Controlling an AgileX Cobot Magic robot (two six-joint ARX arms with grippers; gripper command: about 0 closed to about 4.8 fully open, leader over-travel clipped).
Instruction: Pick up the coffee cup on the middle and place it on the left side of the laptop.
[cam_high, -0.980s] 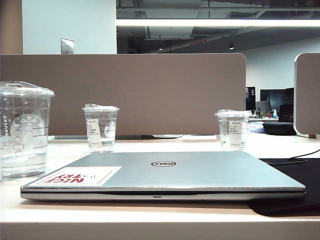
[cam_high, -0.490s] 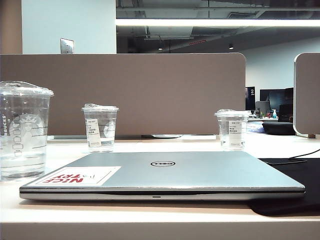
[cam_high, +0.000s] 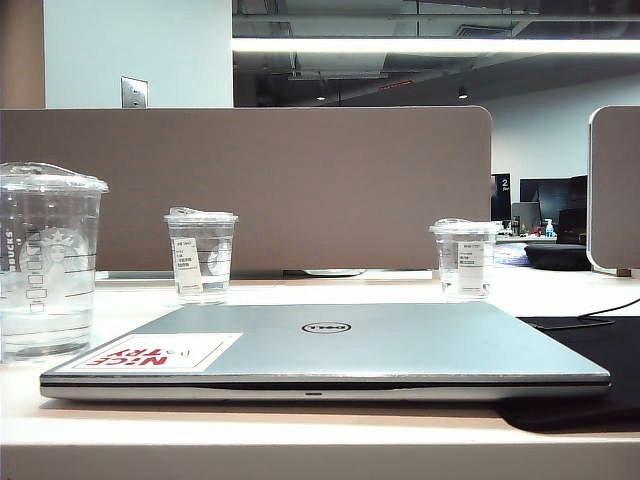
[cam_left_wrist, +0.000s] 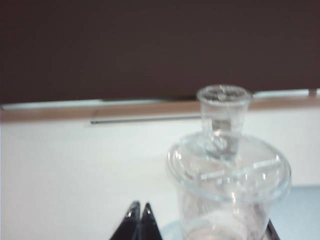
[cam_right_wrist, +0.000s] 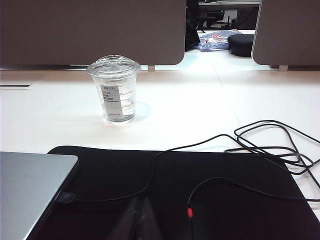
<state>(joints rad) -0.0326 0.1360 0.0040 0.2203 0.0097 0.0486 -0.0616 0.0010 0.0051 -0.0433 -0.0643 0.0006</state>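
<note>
- coffee cup (cam_high: 45, 262): left side cut off by the exterior view's edge, lettering clipped to "BUCKS"; in the left wrist view its base runs out of frame and the whole picture is soft.
- small cup (cam_left_wrist: 223, 111) behind the coffee cup: lower half hidden by the big domed lid, label unreadable.
- left gripper (cam_left_wrist: 140, 223): only the dark fingertips show, pressed together, rest cut off.
- right gripper (cam_right_wrist: 138, 218): blurred tips against the black mat (cam_right_wrist: 210, 200), closed or not can't be read.
- laptop (cam_high: 330, 350): in the right wrist view only a corner beside the mat shows.
- labels on both short cups beyond the laptop: print too small to read.
- neither arm shows in the exterior view.
</note>
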